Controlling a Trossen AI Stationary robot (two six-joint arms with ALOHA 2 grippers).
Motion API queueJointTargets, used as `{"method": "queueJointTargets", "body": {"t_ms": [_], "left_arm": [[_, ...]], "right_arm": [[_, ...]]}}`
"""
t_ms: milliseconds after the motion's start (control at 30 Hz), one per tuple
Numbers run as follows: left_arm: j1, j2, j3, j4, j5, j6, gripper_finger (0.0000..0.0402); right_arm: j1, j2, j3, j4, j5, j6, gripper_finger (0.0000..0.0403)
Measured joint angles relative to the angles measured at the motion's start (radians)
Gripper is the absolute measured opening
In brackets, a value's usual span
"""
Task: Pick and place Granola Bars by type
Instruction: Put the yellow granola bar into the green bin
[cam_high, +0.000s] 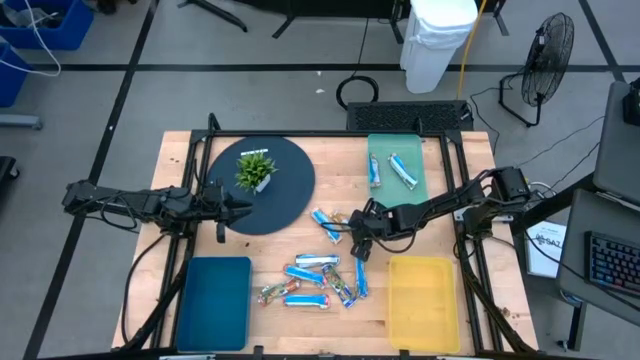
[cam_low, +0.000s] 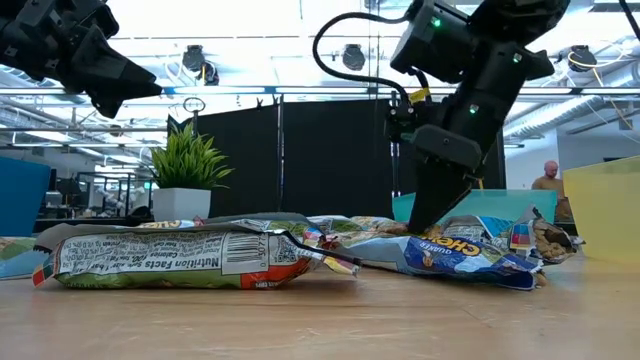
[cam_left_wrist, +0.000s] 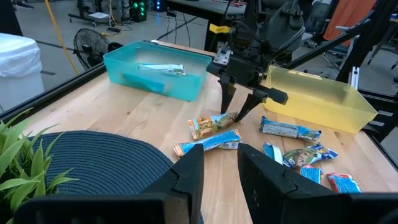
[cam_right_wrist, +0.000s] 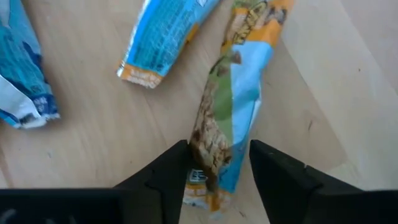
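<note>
My right gripper (cam_right_wrist: 217, 167) is open and points down at the table's middle (cam_high: 361, 243). Its fingers stand on either side of one end of a multicoloured granola bar (cam_right_wrist: 233, 99), which lies flat on the wood (cam_left_wrist: 211, 124). A blue and white bar (cam_right_wrist: 165, 40) lies beside it. Several more bars lie loose nearer the near edge (cam_high: 315, 282). Two blue bars rest in the teal tray (cam_high: 397, 168). My left gripper (cam_left_wrist: 221, 168) is open and hovers above the dark round mat (cam_high: 238, 208), holding nothing. My right gripper comes from above with its fingers (cam_right_wrist: 177, 165) across the multicoloured bar's end (cam_right_wrist: 205, 177), one on each side. Whether the fingers touch the wrapper, I cannot tell. The bar lies flat on the table.
A potted plant (cam_high: 255, 170) stands on the dark round mat (cam_high: 285, 195) at the far left. A blue tray (cam_high: 212, 300) sits near left and a yellow tray (cam_high: 423, 292) near right. Bare wood shows between the mat and the teal tray.
</note>
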Motion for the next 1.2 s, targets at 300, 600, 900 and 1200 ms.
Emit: {"method": "queueJointTargets", "body": {"t_ms": [300, 600, 900, 1200], "left_arm": [[0.0, 0.0, 0.0, 0.0, 0.0, 0.0, 0.0102], [0.0, 0.0, 0.0, 0.0, 0.0, 0.0, 0.0102], [0.0, 0.0, 0.0, 0.0, 0.0, 0.0, 0.0102], [0.0, 0.0, 0.0, -0.001, 0.0, 0.0, 0.0102]], "right_arm": [[-0.001, 0.0, -0.021, -0.001, 0.002, -0.037, 0.0055], [-0.001, -0.049, -0.023, -0.012, 0.008, -0.13, 0.0012], [-0.001, -0.258, -0.023, -0.021, 0.031, -0.245, 0.0006], [-0.001, -0.451, -0.022, -0.136, 0.149, -0.29, 0.0004]]}}
